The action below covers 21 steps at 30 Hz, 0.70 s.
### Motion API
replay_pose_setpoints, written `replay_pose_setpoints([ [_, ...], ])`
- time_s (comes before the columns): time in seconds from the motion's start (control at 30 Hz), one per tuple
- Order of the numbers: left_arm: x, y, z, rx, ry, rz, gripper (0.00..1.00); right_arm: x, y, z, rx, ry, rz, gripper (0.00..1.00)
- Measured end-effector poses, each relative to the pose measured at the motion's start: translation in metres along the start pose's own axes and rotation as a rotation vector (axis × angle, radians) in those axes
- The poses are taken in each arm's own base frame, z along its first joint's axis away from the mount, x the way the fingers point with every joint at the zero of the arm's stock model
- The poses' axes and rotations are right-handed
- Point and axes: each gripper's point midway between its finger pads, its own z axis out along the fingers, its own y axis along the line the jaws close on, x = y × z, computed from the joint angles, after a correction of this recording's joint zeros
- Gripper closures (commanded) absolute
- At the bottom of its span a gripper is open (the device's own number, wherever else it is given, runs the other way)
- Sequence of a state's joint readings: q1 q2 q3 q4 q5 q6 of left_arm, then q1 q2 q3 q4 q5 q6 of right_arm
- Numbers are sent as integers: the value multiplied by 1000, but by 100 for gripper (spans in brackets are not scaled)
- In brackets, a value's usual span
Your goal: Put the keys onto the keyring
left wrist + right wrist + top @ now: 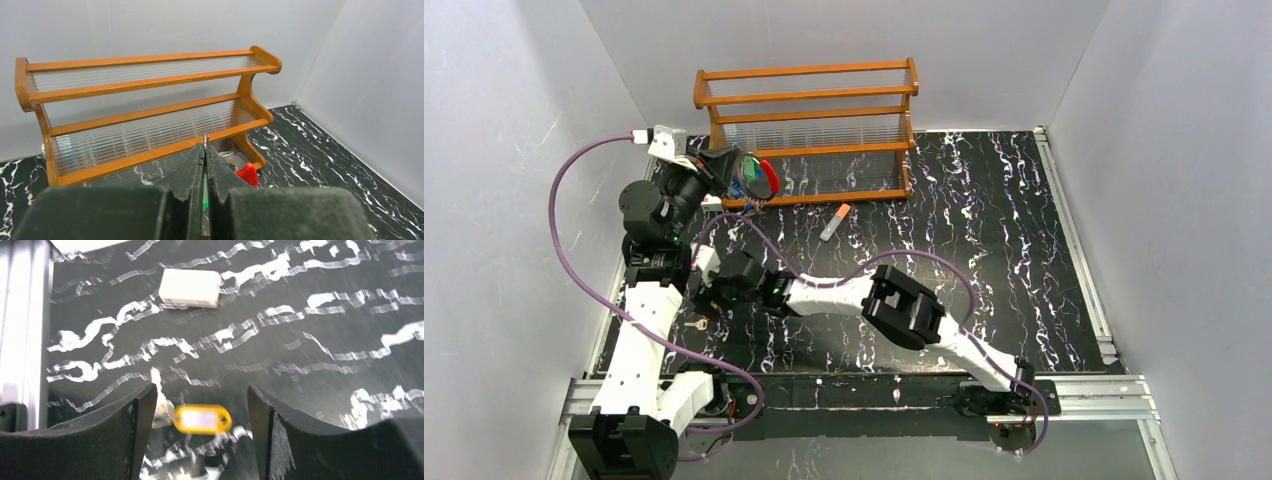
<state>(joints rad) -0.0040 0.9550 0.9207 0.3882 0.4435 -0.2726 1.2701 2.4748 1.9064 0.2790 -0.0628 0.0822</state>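
Black, white-veined marble table (984, 220) inside pale walls (484, 200). Left gripper (204, 151) is pressed together, pinching the keyring (248, 174); right gripper (201, 391) stands spread, straddling a yellow-headed key (202, 419).

Black marble-patterned tabletop (984, 220) enclosed by 3 plain grey-white walls (824, 40); a 3-shelf wooden rack (809, 120) (ribbed clear shelves) stands at the back wall, under even light.
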Motion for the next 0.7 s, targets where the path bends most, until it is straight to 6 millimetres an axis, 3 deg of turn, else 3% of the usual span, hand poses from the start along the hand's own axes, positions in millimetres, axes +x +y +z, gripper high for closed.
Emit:
replay_pose_setpoints([
  [0.17, 1, -4, -2, 17, 7, -10, 100, -17, 35, 32, -43, -53, -83, 34],
  [0.33, -1, -13, -4, 52, 6, -5, 100, 13, 58, 39, -18, 5, -136, 41],
  [0.43, -5, -17, -7, 66, -3, 0, 100, 29, 55, 38, 18, 38, -152, 44],
  [0.57, -7, -23, -11, 85, -8, 6, 100, 30, 39, 36, 61, 28, -138, 51],
  [0.7, -6, -28, -12, 106, -5, 6, 100, 34, 18, 21, 89, 56, -92, 60],
])
